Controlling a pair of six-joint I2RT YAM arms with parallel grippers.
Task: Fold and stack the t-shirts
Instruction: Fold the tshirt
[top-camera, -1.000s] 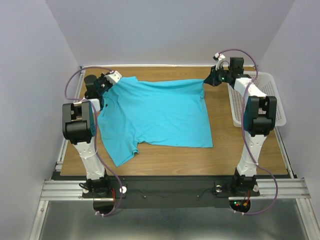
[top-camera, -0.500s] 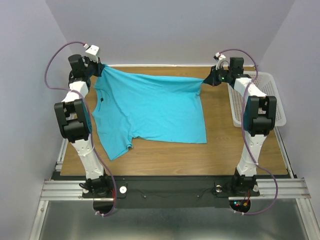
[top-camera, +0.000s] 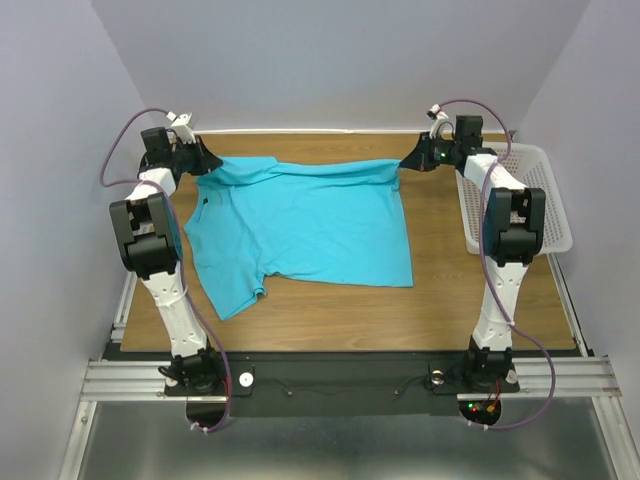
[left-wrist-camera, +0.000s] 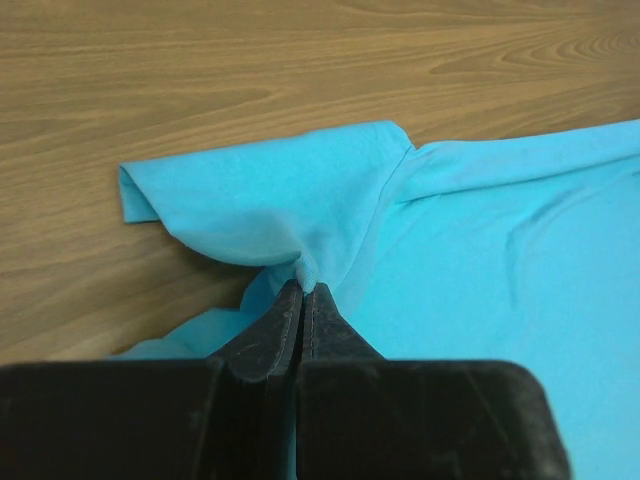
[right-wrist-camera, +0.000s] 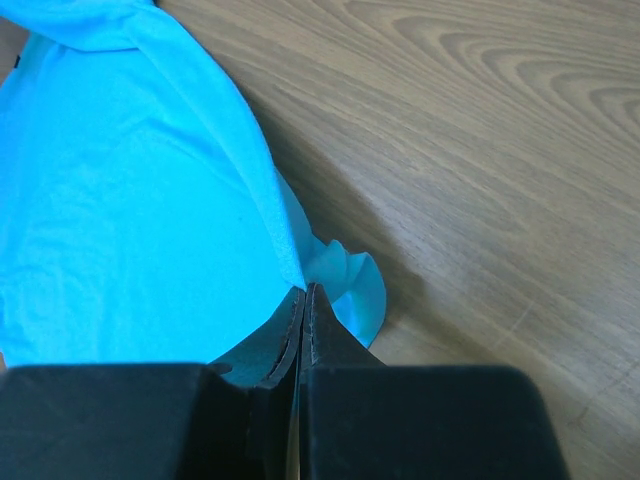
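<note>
A turquoise t-shirt (top-camera: 310, 225) lies spread over the wooden table (top-camera: 480, 290), covering the middle and the 9 o'clock side in the overhead view. Its far edge is stretched between the two arms. The left gripper (top-camera: 205, 158) sits toward 10 o'clock of the table, its jaws pressed together on a pinch of cloth at the shirt's far left corner. From the left wrist a small nub of fabric pokes out between the closed fingertips (left-wrist-camera: 285, 310), and a sleeve folds over onto the wood beyond them. The right gripper (top-camera: 405, 162) sits toward 1 o'clock, likewise clamped tight on the shirt's far right corner. From the right wrist, the hem runs into the closed tips with a little ruffle of cloth beside them. A short sleeve points toward 7 o'clock on the near left. A small dark label (top-camera: 203, 200) shows at the neck, at 9 o'clock of the shirt. A white mesh basket (top-camera: 545, 200) stands at the table's 3 o'clock edge, apart from the shirt.
</note>
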